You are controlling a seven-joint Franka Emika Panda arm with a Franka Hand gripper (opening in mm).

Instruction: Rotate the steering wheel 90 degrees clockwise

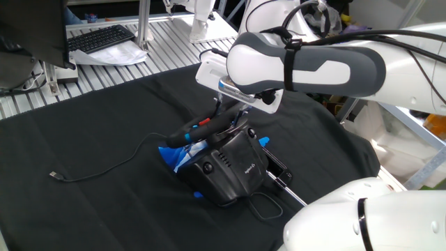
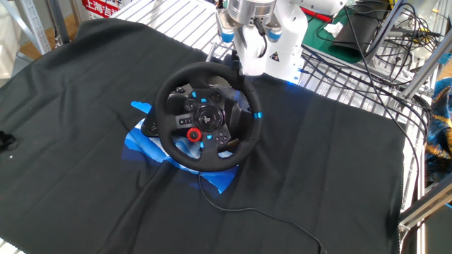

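The steering wheel [image 2: 171, 99] is a black round rim with blue accents and a red knob, facing the other fixed view at the middle of the black cloth. In one fixed view I see its rim [image 1: 202, 130] edge-on above its black base [image 1: 233, 171]. My gripper [image 1: 231, 111] hangs at the rim's top far edge, its two fingers apart with the rim running between them. In the other fixed view the gripper [image 2: 239, 69] sits right at the rim's upper right, its fingertips partly hidden by the hand.
Blue material [image 2: 140, 139] lies under the base. A thin black cable [image 1: 104, 166] runs left across the cloth, and another cable [image 2: 282, 222] trails toward the front right. A keyboard [image 1: 101, 38] lies on the slatted table beyond the cloth. Cable bundles [image 2: 381, 49] hang at the right.
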